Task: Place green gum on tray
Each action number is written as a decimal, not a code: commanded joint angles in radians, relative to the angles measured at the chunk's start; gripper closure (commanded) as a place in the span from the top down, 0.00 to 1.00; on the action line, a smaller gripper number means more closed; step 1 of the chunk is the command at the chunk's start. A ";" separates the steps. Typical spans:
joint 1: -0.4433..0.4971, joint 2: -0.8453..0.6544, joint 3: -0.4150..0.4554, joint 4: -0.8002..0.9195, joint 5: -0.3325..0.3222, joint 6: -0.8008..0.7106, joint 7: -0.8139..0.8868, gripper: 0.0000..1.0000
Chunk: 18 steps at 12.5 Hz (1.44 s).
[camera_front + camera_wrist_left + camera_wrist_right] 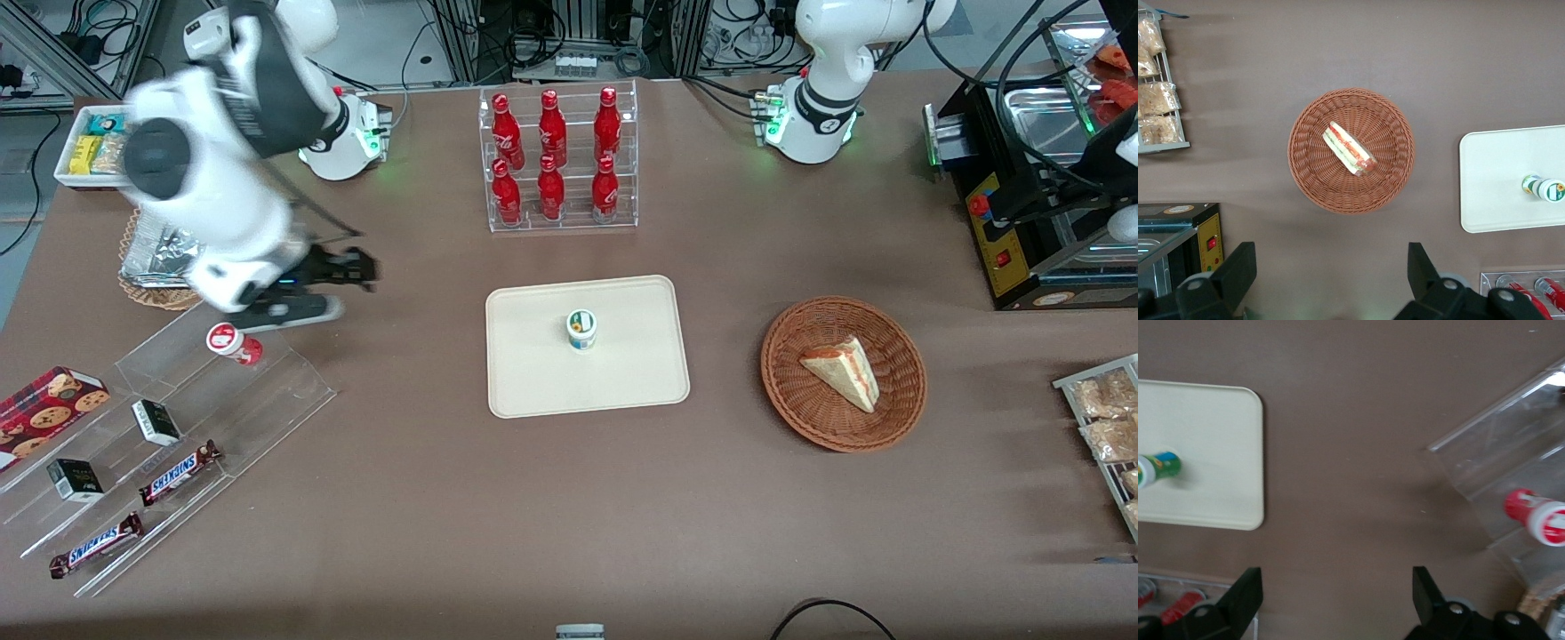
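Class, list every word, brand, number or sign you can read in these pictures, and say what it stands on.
"SNICKERS": candy bar on the clear stand.
"SNICKERS": second candy bar, nearer the front camera.
Too small to read: labels on the green gum standing on the tray, red-lidded gum, red bottles.
The gripper, open above the table, bears no text.

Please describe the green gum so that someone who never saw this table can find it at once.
Find the cream tray in the table's middle, nearer the camera than the cola bottle rack. The green gum stands alone on it, a small white bottle with a green-rimmed lid. The similar red-lidded bottle lies below the open pincer.
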 commanded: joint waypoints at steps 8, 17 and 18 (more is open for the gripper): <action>-0.315 0.022 0.003 0.138 0.009 -0.140 -0.150 1.00; -0.451 -0.058 0.135 0.064 -0.016 -0.148 -0.153 1.00; -0.454 -0.053 0.137 0.066 -0.019 -0.148 -0.147 1.00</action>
